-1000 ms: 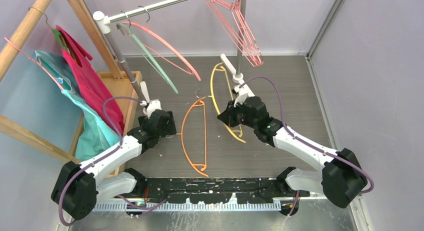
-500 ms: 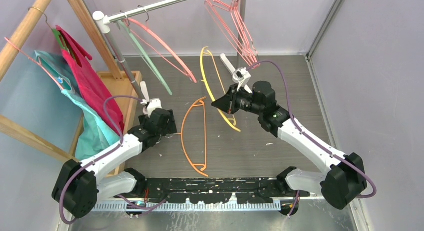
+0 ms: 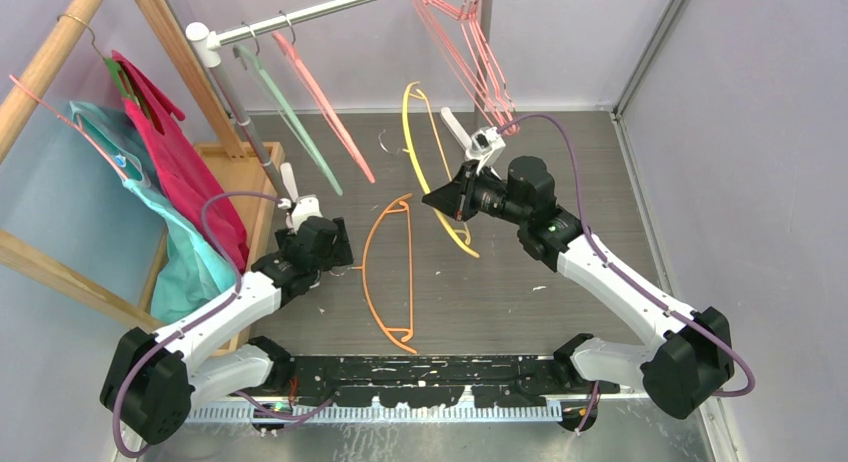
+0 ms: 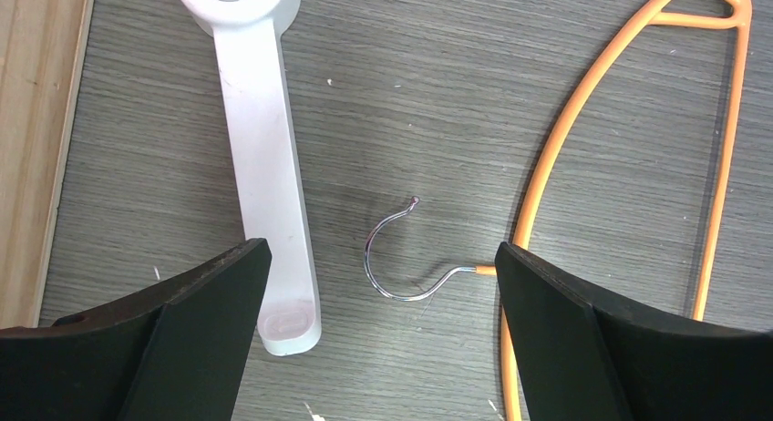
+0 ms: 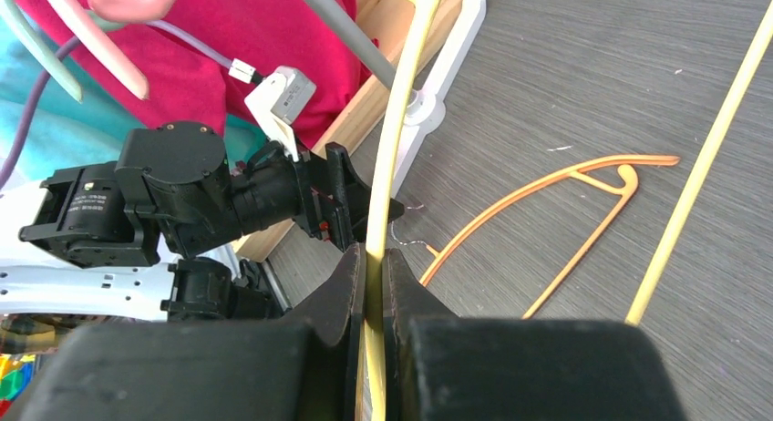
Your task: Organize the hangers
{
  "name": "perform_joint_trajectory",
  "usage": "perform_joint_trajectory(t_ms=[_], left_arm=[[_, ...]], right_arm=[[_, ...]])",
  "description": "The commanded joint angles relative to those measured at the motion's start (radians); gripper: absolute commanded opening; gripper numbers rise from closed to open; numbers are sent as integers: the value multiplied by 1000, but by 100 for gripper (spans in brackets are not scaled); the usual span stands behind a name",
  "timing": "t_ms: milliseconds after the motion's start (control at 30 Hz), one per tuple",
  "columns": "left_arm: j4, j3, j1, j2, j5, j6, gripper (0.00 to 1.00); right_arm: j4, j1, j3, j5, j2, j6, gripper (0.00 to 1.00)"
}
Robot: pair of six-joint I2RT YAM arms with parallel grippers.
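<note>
Top view: the right gripper (image 3: pixel 437 199) holds the yellow hanger (image 3: pixel 407 122) off the table, below the rail (image 3: pixel 330 10). The pink hangers (image 3: pixel 485 62) hang near; snagging is likely.

Left wrist: the left gripper (image 4: pixel 380 250) is spread wide over the orange hanger (image 4: pixel 547 157), its hook between the fingers.

Right wrist: jaws pinch the thin yellow rim, which may pivot.

Grey wood-grain table (image 3: pixel 630 182); orange hanger (image 3: pixel 411 272) lying flat mid-table, white rack foot (image 4: pixel 269 166) beside its hook
</note>
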Motion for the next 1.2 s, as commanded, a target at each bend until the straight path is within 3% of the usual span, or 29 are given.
perform_joint_trajectory(t_ms=[0, 600, 1167], left_arm=[[14, 16, 3, -14, -9, -4, 98], [7, 33, 3, -11, -23, 21, 98], [17, 40, 3, 2, -36, 41, 98]], right_arm=[[161, -4, 43, -28, -30, 41, 1], [593, -4, 537, -178, 384, 407, 1], [683, 15, 882, -192, 688, 572, 1]])
